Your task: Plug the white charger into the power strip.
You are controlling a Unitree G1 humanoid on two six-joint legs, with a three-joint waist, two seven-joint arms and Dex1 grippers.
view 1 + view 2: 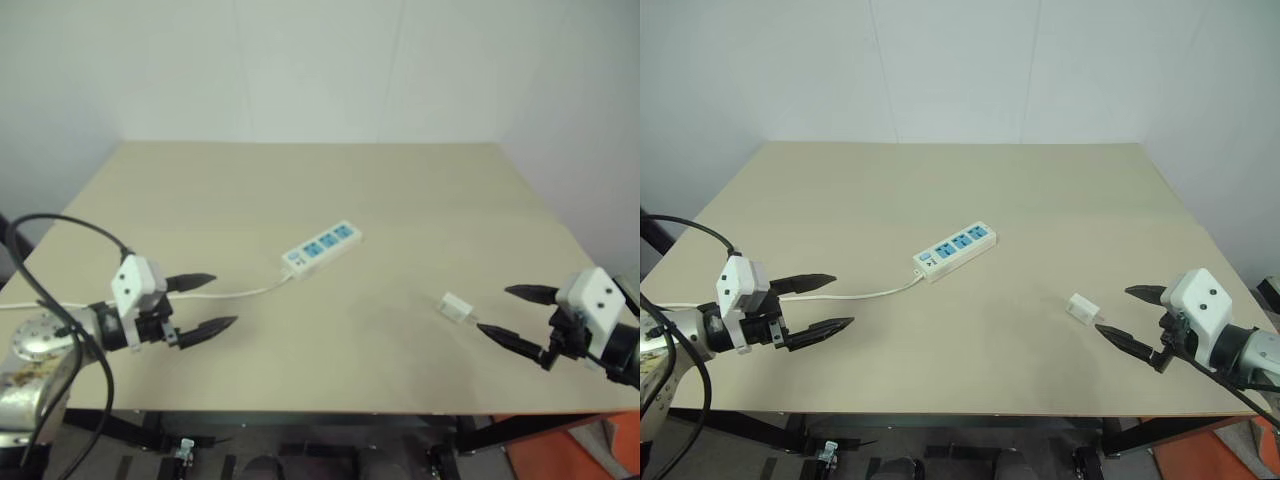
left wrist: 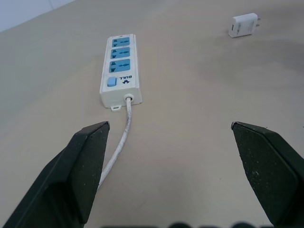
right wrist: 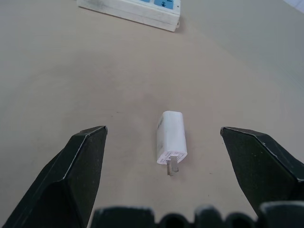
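The right gripper [image 1: 1127,315] has its fingers spread wide and holds nothing; the white charger [image 1: 1082,308] lies on its side just in front of it, prongs toward the gripper. The left gripper [image 1: 826,304] is also spread wide and empty, above the thin white cord [image 1: 865,295]; the power strip [image 1: 955,250] lies mid-table [image 1: 940,180], sockets up, well apart from the charger.
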